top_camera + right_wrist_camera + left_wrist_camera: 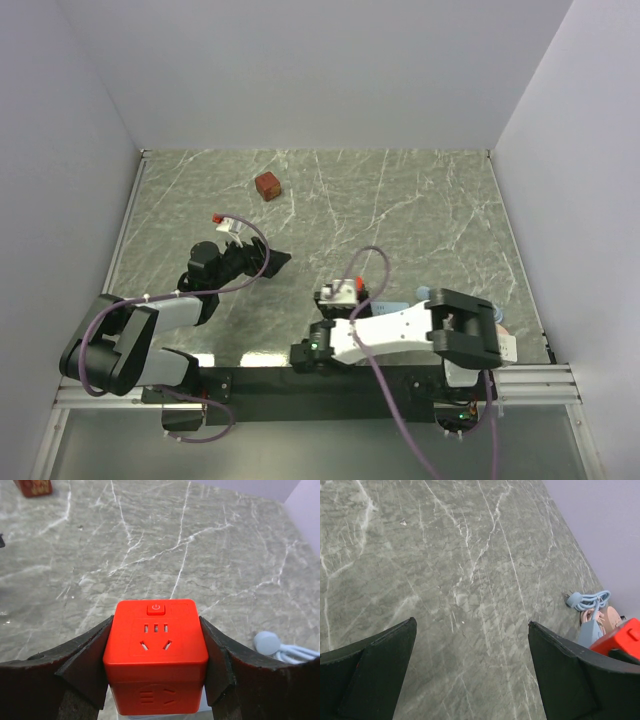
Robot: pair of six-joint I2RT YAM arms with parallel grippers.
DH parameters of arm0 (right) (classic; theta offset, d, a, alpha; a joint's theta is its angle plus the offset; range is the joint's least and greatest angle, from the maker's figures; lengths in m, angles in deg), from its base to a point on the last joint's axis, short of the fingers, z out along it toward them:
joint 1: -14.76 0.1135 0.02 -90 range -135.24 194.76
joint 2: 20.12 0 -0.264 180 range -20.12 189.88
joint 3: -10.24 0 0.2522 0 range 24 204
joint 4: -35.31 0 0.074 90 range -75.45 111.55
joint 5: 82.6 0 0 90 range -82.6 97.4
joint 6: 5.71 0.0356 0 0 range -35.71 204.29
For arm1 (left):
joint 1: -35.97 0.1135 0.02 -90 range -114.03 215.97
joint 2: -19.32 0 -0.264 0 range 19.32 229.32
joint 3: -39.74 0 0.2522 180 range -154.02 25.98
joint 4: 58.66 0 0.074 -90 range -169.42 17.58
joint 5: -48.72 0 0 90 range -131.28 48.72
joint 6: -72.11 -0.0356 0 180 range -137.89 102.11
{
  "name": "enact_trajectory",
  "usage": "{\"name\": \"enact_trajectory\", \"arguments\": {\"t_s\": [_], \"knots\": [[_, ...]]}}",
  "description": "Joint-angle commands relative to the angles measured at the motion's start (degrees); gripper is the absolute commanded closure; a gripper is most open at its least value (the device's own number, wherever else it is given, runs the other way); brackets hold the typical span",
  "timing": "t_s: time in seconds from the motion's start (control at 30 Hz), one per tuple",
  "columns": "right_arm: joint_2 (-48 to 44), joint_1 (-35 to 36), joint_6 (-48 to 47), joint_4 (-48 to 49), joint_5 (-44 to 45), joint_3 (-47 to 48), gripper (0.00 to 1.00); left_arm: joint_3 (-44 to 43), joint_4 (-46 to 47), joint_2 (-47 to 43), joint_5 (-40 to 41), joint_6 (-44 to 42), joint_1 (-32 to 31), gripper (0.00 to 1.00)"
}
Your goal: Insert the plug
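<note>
So the right gripper (pixel 156 652) has the plug (pixel 156 640) pinched between its two fingers (pixel 85 665), one pad flat on each side of the cube. The bright red face with the socket holes and the little power button points up at the wrist camera. From the top view the plug (pixel 348 290) sits at the near middle of the table (pixel 420 210), well to the left of the right arm's base.

The left gripper (pixel 470 670) is spread wide with nothing in it, just bare marble between the fingers (pixel 370 675). It hangs over the near-left part of the table, pointing right toward the plug.

The left wrist view also catches the light blue power strip (pixel 590 631) right next to the plug, with its bundled cable (pixel 587 600) a bit further off. I honestly can't tell whether the plug is touching the strip.

Other stuff: a darker brownish-red cube (pixel 267 185) lies well away toward the far side, and there's a small white-and-red thing (pixel 228 222) just beyond the left gripper, too tiny to make out.
</note>
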Motion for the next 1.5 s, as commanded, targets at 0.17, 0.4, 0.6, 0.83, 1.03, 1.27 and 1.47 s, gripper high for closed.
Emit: {"name": "enact_trajectory", "arguments": {"t_s": [0.17, 0.4, 0.6, 0.83, 1.03, 1.27, 1.47], "knots": [[6.99, -5.90, -21.70, -6.83, 9.77, 13.50, 1.00, -1.00, 0.97, -1.76, -0.61, -1.24, 0.05, 0.01], [7.97, -10.30, -31.56, -6.83, 14.07, 22.64, 1.00, -1.44, 0.62, -1.15, -0.78, -1.24, 0.05, 0.01], [8.13, -14.95, -42.62, -6.65, 16.63, 36.08, 1.00, -1.97, 0.27, -0.71, -1.13, -1.33, 0.05, 0.01], [16.38, -19.70, -62.64, -6.91, 16.63, 44.54, 1.00, -1.70, -0.26, -1.93, -1.05, -1.51, 0.05, 0.01], [18.24, -21.19, -81.61, -6.92, 13.23, 49.10, 1.00, -2.05, -0.34, -1.41, -1.66, -1.51, 0.05, 0.01], [12.03, -23.40, -111.13, 14.71, -6.07, 54.26, 1.00, -2.14, -0.61, -0.70, -2.01, -1.77, 0.13, 0.00], [-1.62, -25.23, -121.16, 46.27, -25.01, 41.55, 1.00, -1.97, -0.96, -1.15, -1.31, -1.86, 0.13, 0.01]]}}
